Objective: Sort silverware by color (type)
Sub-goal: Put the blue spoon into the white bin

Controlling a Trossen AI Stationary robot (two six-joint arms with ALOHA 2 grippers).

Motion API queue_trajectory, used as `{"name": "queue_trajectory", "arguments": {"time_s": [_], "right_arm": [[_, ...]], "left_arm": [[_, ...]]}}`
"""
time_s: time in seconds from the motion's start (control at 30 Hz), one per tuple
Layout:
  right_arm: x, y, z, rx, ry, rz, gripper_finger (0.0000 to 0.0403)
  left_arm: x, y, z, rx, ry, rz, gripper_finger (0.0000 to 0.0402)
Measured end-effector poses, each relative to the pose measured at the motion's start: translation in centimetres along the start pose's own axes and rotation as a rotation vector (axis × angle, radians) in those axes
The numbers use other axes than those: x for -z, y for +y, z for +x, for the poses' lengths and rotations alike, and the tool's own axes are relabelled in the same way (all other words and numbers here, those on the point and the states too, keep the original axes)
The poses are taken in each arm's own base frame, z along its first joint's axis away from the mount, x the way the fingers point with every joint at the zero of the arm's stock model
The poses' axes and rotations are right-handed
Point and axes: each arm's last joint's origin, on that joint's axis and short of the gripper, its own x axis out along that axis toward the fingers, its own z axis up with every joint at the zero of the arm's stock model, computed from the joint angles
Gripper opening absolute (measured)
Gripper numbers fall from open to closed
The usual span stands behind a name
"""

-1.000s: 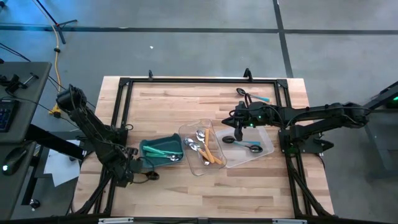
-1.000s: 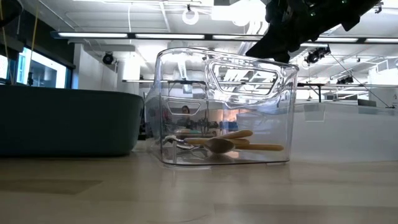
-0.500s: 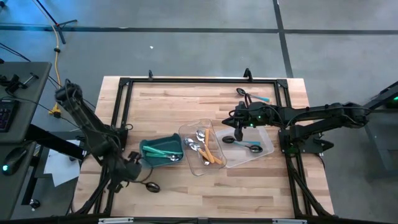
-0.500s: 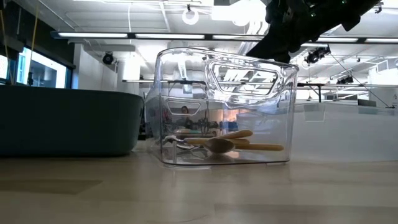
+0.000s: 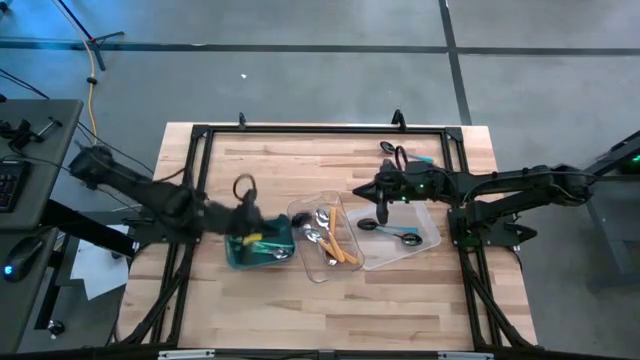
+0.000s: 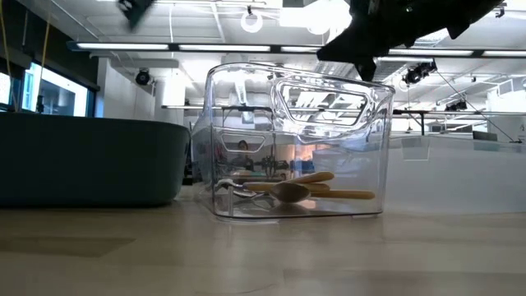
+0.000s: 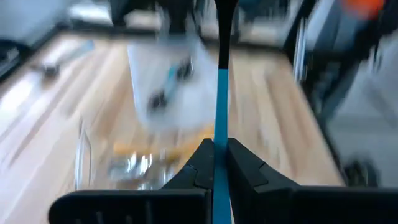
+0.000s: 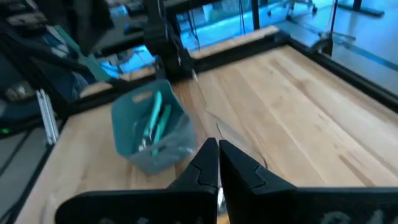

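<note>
so on the table (image 5: 420, 290) I've got the left gripper (image 5: 243, 192) over the teal bin (image 5: 236, 252), jaws clamped on a teal-handled spoon (image 7: 220, 118), right gripper (image 5: 383, 212) pinched shut above the right-hand clear tray (image 5: 428, 222), so next is probably carrying the spoon on toward the right gripper.

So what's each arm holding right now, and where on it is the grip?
The left tool pinches a teal-handled utensil on its handle. The right tool is shut; whether it holds anything cannot be told.
</note>
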Motion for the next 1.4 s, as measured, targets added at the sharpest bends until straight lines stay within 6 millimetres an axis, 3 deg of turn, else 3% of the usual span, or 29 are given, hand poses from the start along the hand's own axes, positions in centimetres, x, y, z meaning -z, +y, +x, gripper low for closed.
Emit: {"name": "queue_trajectory", "arguments": {"time_s": [0.17,0.33,0.93,1.4], "right_arm": [[-0.5,0.2,0.0,-0.029,-0.044,0.004,0.0],[-1.2,0.6,-0.1,-0.1,-0.118,0.007,0.0],[-1.4,0.6,-0.1,-0.104,-0.138,-0.019,0.0],[-1.4,0.6,-0.1,-0.103,-0.137,-0.022,0.0]], "left_arm": [[1.4,2.5,2.0,0.076,-0.361,-0.154,0.0005],[3.2,4.7,3.4,0.029,-0.513,-0.251,0.0005],[3.1,6.8,4.5,-0.073,-0.536,-0.245,0.0008],[3.1,6.8,4.6,-0.051,-0.531,-0.238,0.0006]]}}
